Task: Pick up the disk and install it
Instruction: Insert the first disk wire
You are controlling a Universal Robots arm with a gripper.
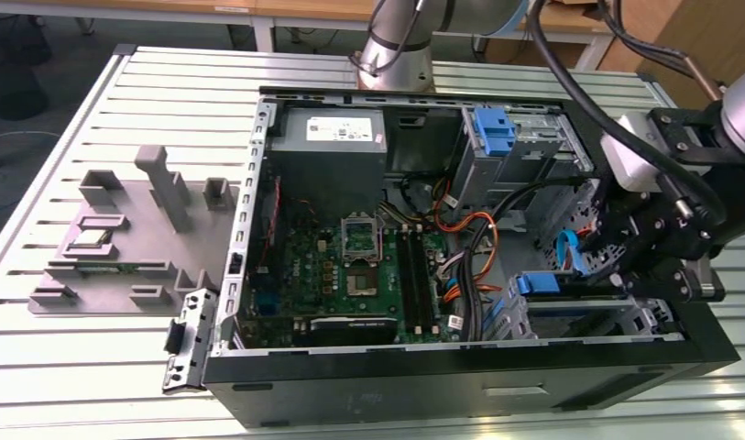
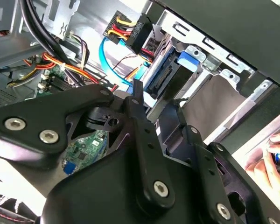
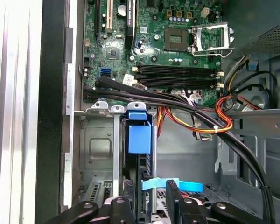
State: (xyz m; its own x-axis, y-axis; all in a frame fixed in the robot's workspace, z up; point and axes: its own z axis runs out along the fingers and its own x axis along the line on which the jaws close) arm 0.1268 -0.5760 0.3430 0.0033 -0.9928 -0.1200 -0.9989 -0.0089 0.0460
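Observation:
The disk point(image 3: 139, 140) stands edge-on in the lower drive cage point(image 1: 586, 316) of the open computer case. Its blue carrier frame and tab face up, and it shows as a blue tab point(image 1: 537, 282) in the exterior view and as a blue edge point(image 2: 162, 74) in the second wrist view. My gripper point(image 3: 150, 196) hovers at the cage's outer end. Its two black fingers point(image 3: 129, 198) straddle the disk's edge with a gap on one side, so it stands open. The gripper point(image 2: 157, 100) tips stop just short of the carrier, near the exterior view's right point(image 1: 617, 261).
Black, orange and blue cables point(image 3: 196, 116) run across the bay beside the disk. The motherboard point(image 1: 360, 266) fills the case floor, with a grey power supply point(image 1: 329, 133) and a blue bracket point(image 1: 495, 128) at the back. A grey fixture point(image 1: 127, 238) lies on the table. A person's hand point(image 2: 270, 163) rests nearby.

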